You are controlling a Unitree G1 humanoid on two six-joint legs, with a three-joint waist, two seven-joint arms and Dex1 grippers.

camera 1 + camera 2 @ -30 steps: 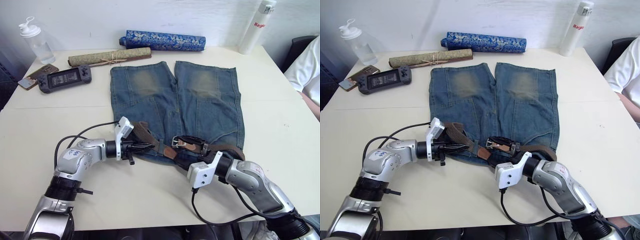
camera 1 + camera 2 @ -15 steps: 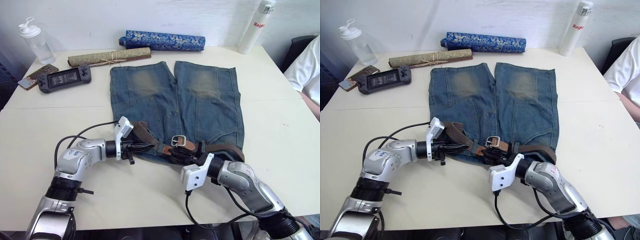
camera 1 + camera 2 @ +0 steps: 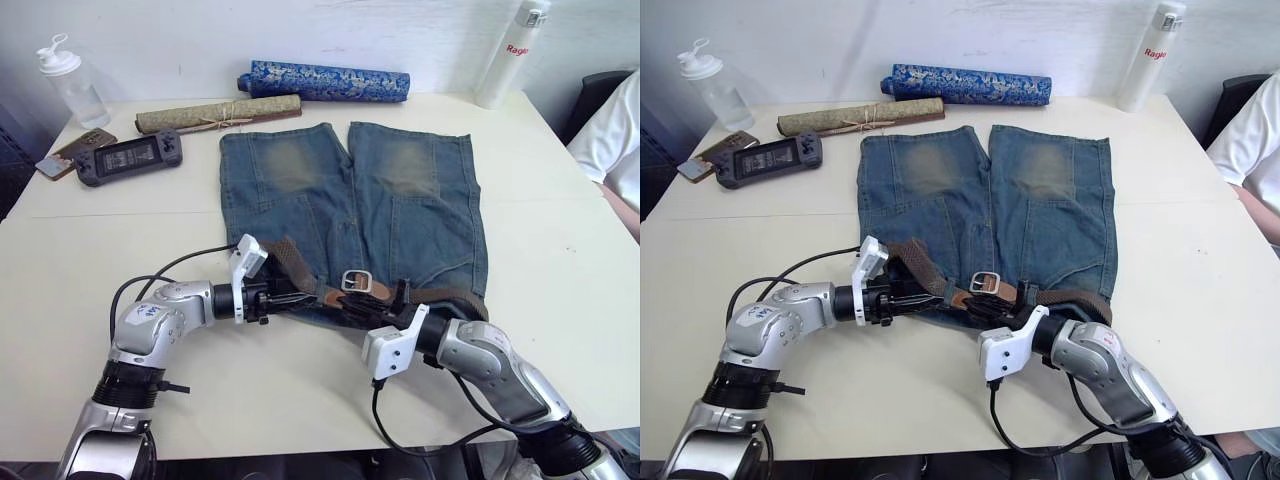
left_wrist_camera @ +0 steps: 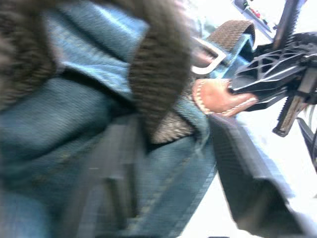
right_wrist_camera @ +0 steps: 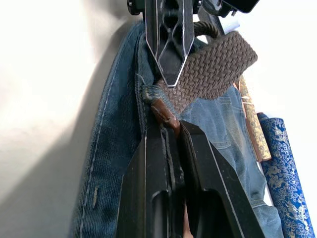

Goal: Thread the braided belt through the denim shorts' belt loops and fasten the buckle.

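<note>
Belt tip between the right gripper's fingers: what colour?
Tan-brown leather belt tip, clearest in the right wrist view.

Right gripper: fingers pinched on the belt's tan tip at the shorts' waistband. Opposite: left gripper on braided belt. Behind: blue roll.

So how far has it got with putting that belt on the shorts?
Mostly threaded: the braided belt runs along the waistband of the denim shorts, and the buckle lies at the front. In hand: the right end effector is shut on the belt's tan leather tip, while the left end effector is at the waistband. Left: bringing the tip to the buckle and fastening it.
</note>
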